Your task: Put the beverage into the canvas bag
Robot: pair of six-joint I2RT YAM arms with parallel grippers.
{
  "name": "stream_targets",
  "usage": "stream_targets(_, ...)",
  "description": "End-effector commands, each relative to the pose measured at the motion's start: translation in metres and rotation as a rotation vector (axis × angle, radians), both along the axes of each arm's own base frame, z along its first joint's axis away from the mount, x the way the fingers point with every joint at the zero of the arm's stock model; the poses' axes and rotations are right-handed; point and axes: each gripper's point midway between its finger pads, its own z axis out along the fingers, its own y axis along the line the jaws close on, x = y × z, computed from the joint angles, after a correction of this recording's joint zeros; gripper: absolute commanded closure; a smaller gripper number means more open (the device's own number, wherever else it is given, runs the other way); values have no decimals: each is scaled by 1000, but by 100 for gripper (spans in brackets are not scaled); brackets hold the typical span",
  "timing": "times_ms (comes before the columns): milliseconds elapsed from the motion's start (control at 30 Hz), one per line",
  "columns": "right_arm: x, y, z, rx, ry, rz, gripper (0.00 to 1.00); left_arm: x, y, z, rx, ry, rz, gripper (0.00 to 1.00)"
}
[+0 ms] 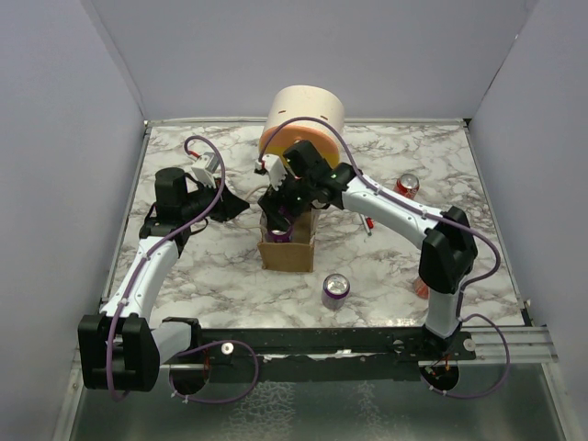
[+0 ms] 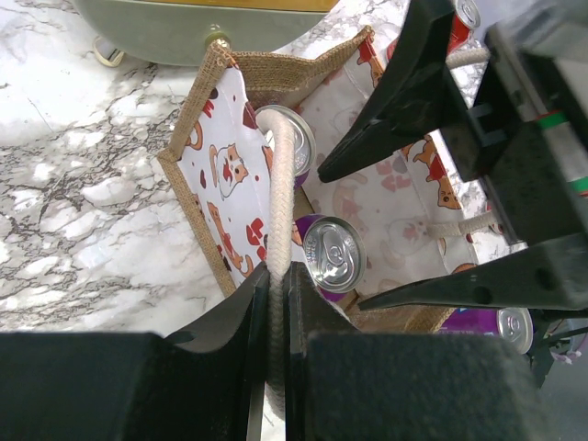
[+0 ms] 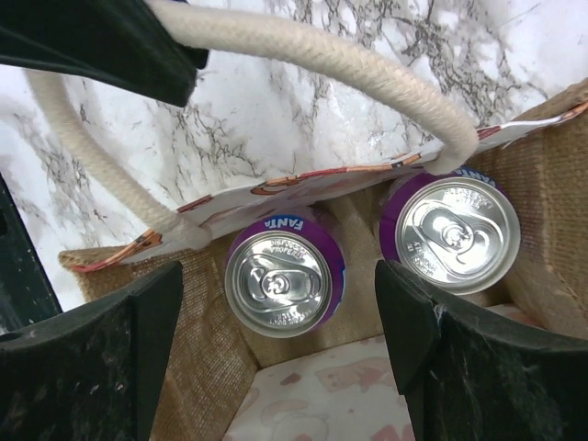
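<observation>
Canvas bag (image 1: 286,255): L gripper (image 2: 277,285) pinches cord handle (image 2: 280,184), R gripper (image 3: 277,276) spread wide above 2 cans (image 3: 457,230).

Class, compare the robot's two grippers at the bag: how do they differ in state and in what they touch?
The left gripper is shut on a cord handle of the canvas bag; the right gripper is open and clamps nothing. The left gripper sits at the bag's rim, while the right gripper hangs over its mouth, straddling a purple can without touching it. Both are black two-finger grippers at the same bag.
</observation>
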Motion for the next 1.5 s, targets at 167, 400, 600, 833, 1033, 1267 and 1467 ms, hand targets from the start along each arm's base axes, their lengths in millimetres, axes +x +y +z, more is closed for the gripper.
stream_targets(167,8,-7,76,92,-195,-7,16,-4,-4,5,-6,-24,-35,100)
stream_targets(400,11,-32,134,152,-333,-30,16,-4,-4,5,-5,-28,-35,100)
stream_targets(600,10,-61,183,176,-464,-59,15,-3,-4,5,-3,-28,-30,100)
stream_targets(833,38,-138,204,199,-504,-231,15,-3,-4,7,-4,-32,-30,100)
stream_targets(1033,65,-219,194,180,-488,-441,15,-3,-4,7,-5,-30,-30,100)
stream_targets(1267,96,-308,145,107,-380,-654,14,-2,-4,7,-8,-24,-30,100)
stream_targets(1467,116,-360,86,32,-250,-748,11,-3,-4,6,-7,-29,-31,100)
